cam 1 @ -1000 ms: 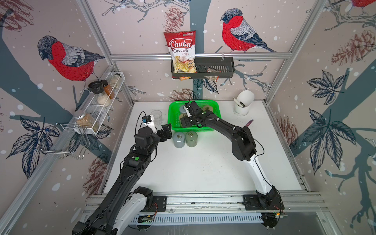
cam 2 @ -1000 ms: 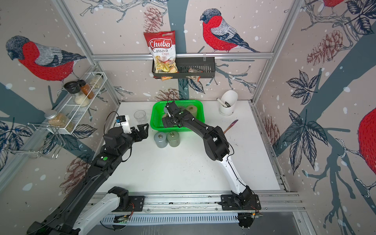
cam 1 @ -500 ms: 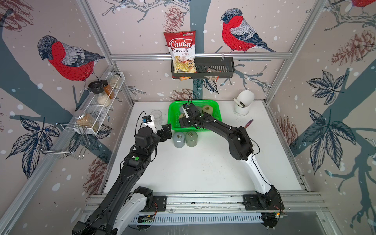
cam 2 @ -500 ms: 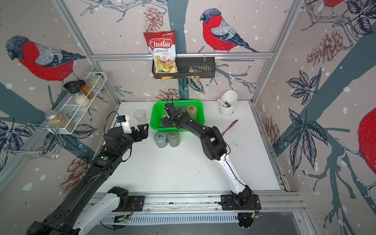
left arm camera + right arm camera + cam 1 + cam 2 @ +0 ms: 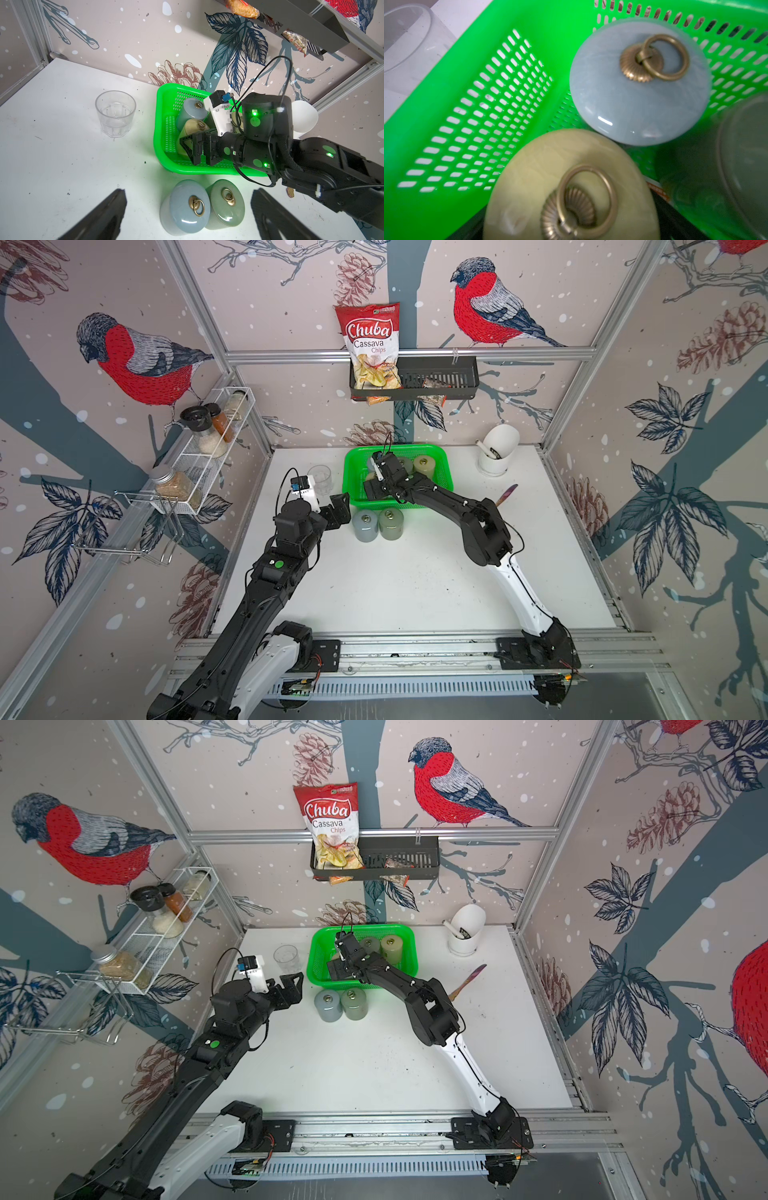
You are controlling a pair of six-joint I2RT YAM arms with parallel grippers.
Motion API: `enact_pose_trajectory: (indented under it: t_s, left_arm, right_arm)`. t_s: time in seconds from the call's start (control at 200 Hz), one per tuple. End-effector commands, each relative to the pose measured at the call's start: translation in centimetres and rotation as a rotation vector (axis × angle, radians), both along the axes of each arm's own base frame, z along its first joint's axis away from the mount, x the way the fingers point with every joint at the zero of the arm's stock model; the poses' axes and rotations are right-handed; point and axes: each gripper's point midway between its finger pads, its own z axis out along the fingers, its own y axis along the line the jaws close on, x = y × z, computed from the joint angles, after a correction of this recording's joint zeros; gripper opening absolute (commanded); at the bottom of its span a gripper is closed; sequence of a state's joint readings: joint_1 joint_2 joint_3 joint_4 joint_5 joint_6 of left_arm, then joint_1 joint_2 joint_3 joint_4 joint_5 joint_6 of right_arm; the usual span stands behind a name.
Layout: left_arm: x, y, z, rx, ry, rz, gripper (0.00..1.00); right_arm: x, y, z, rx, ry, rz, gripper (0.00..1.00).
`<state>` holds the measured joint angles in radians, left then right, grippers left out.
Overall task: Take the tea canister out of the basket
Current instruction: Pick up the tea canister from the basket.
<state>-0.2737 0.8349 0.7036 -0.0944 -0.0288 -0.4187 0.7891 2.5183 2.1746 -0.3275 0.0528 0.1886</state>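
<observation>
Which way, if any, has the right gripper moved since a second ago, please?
Yes: the right gripper shifted along the basket toward the glass.

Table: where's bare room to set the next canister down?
Widest free patch: the table middle, between left arm and right arm, from the two canisters to the front rail. A smaller one lies between the basket and the white cup. Crowded: the basket front, with canisters, left gripper and glass close together.
</observation>
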Motion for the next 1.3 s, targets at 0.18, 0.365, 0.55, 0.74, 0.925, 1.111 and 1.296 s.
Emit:
enact_pose_trajectory:
  t_s: [0.18, 0.365, 0.55, 0.74, 0.925, 1.111, 1.296]
  left_arm:
    - [-0.1, 0.1, 0.3, 0.007, -0.009, 0.005, 0.98]
    - [-0.2, 0.1, 0.1, 0.009, -0.007, 0.005, 0.98]
    - [-0.2, 0.2, 0.2, 0.008, -0.008, 0.008, 0.98]
    - [-0.3, 0.4, 0.2, 0.014, -0.007, 0.015, 0.98]
    - [-0.3, 0.3, 0.3, 0.012, -0.01, 0.012, 0.98]
    - [-0.4, 0.3, 0.4, 0.007, -0.011, 0.012, 0.98]
    - [-0.4, 0.3, 0.5, 0.002, -0.016, 0.012, 0.98]
  right_arm:
    - [0.3, 0.1, -0.4, -0.001, -0.004, 0.005, 0.97]
    - [0.4, 0.1, -0.4, 0.004, -0.003, 0.006, 0.85]
    - [0.3, 0.2, -0.4, 0.004, -0.003, 0.017, 0.73]
    - [0.1, -0.1, -0.2, -0.013, -0.005, 0.023, 0.59]
    - [-0.2, -0.2, 1.3, -0.015, -0.022, 0.036, 0.48]
    - [-1.0, 0.2, 3.6, -0.002, -0.052, 0.069, 0.22]
    - [-1.6, 0.2, 6.2, 0.005, -0.084, 0.078, 0.0]
